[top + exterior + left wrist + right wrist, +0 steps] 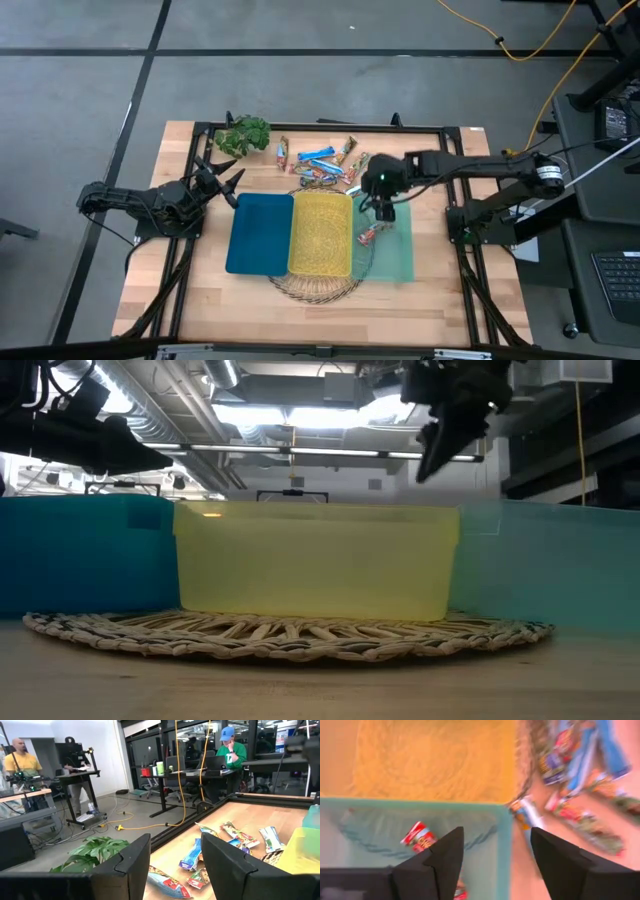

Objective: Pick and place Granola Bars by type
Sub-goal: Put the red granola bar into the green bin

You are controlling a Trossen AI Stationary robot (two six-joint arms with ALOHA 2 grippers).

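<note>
Leafy plant (244, 134), woven mat (290, 635)

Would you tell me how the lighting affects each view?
Low view: ceiling lights behind turn the right gripper into a silhouette, while the yellow bin glows. High view: even light, the granola bars read plainly. Left wrist view: the left gripper is dark against a bright room. Right wrist view: the red bar in the teal bin is evenly lit.
</note>
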